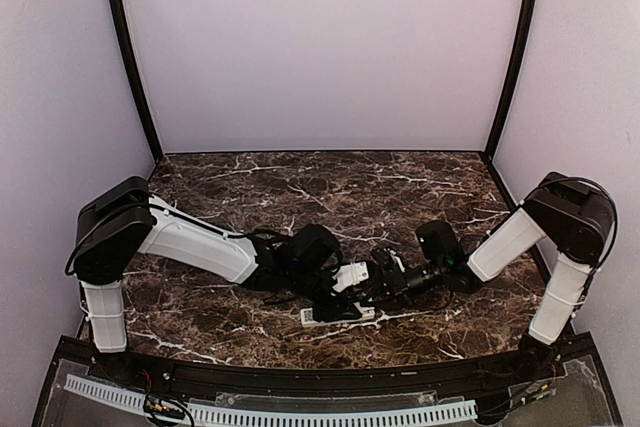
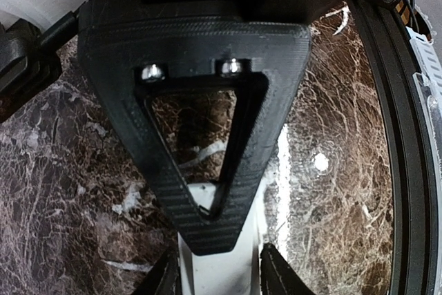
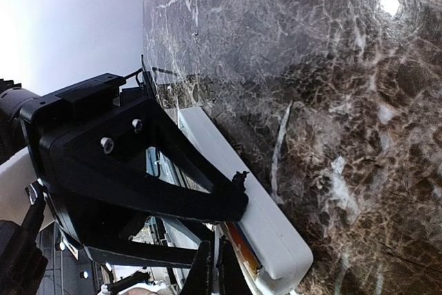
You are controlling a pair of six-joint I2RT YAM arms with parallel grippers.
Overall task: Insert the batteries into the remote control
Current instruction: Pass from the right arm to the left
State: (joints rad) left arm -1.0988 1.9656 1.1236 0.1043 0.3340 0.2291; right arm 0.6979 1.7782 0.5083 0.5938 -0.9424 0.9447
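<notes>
Nearest the arm bases, the slim white rectangular plastic remote control (image 1: pixel 312 317) is lying flat on the dark brown, white-veined marble table top (image 1: pixel 250 187), close to its front edge, and both arms are meeting over it.

The left gripper (image 2: pixel 219 278) is straddling the bar from above. Its black fingers (image 2: pixel 168 282) are sitting along the two long sides, but I cannot tell whether they are clamping the bar or only bracketing it.

The right gripper (image 3: pixel 213 274) is coming in from the opposite side with its jaws fully together and nothing visible between them. Its tips are hovering right at the remote's edge. Just beside those tips, a sliver of orange battery (image 3: pixel 242 245) is showing along the white body, apparently at or in the recess. How deeply it is sitting is hidden, and I am not seeing a second cell anywhere.

The seating step looks to be in hand, with the left arm steadying the bar and the right arm using its closed tips as a pusher. The next move is calling for a short, gentle press on the cell into the recess while the left arm is stopping the remote from skidding.

Beyond the two grippers, the marble is running back to the pale lilac rear wall (image 1: pixel 320 47).
</notes>
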